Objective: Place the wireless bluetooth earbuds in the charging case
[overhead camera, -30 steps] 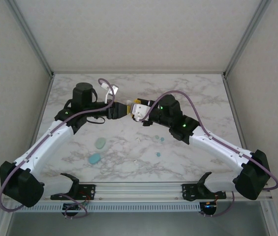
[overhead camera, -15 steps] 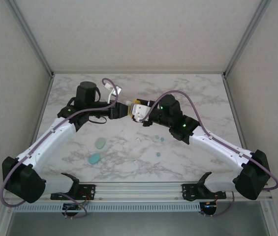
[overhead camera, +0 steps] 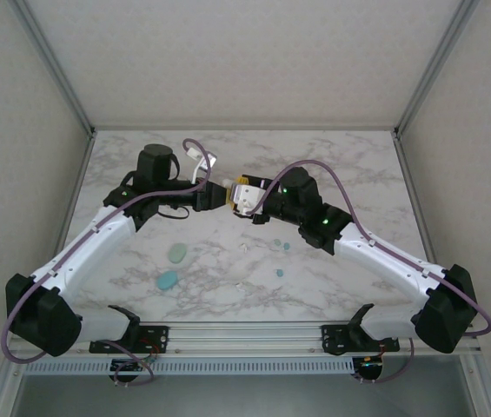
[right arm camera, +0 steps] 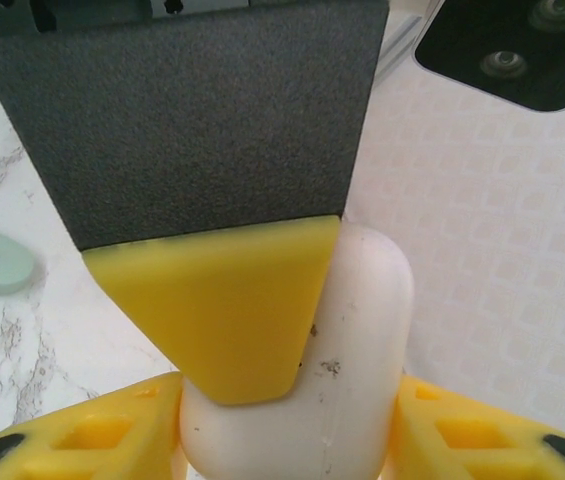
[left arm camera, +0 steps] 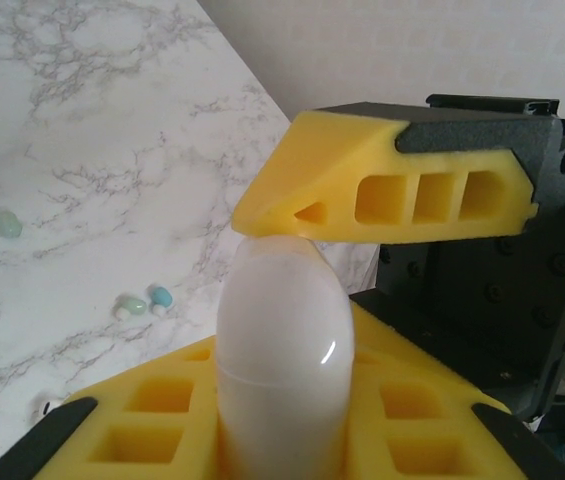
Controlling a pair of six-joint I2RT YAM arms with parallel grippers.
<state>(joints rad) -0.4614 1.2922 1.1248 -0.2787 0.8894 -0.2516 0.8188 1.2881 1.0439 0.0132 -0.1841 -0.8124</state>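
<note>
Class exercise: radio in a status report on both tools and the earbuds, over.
Left tool shut on white case, midair. Right tool grips it too. Earbuds loose on table. Teal cases aside, no obstruction.

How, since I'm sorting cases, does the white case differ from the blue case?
The white case is gripped in the left pincer, off the table; the blue case lies loose on it. The white case is farther back than the blue case. Both are smooth ovals.
</note>
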